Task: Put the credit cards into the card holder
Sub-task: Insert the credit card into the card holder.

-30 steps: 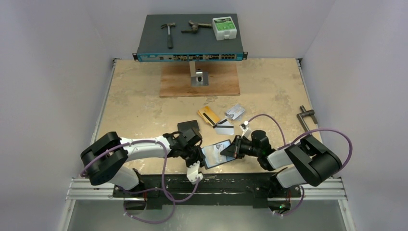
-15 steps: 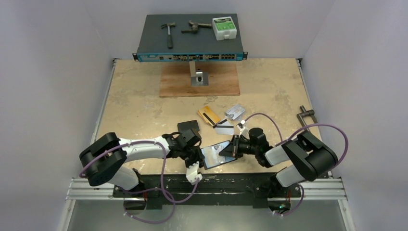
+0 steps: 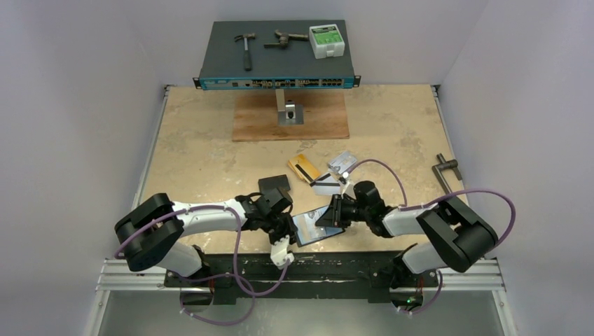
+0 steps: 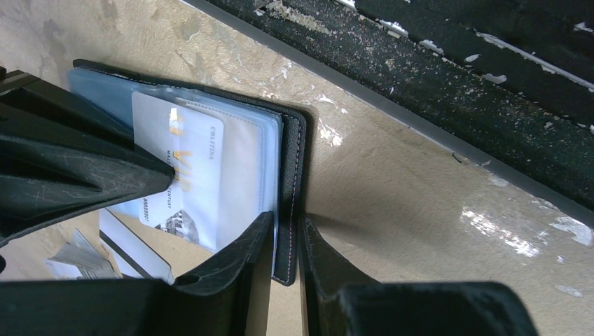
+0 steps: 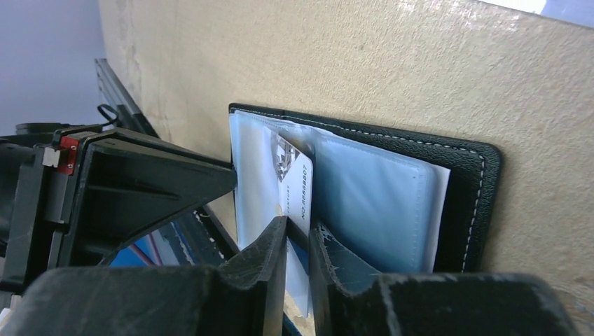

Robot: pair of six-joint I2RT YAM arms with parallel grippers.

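Clamping the card holder's point(image 3: 308, 229) edge, lower centre on the desk point(image 3: 203, 161), in near-closed left fingers point(image 4: 231, 280), nudging the credit card point(image 5: 298, 182) squarely into its pocket point(image 5: 371, 203) with right fingers point(image 5: 259, 280) slightly parted around it, grip unclear.

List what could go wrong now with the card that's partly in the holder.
1. The white plastic card with gold lettering sits only partly inside the black leather-like folding card holder; the right gripper jaws look slightly apart around it, so it may slip out.
2. The left gripper pinches just one edge of the holder; a push could twist it free.
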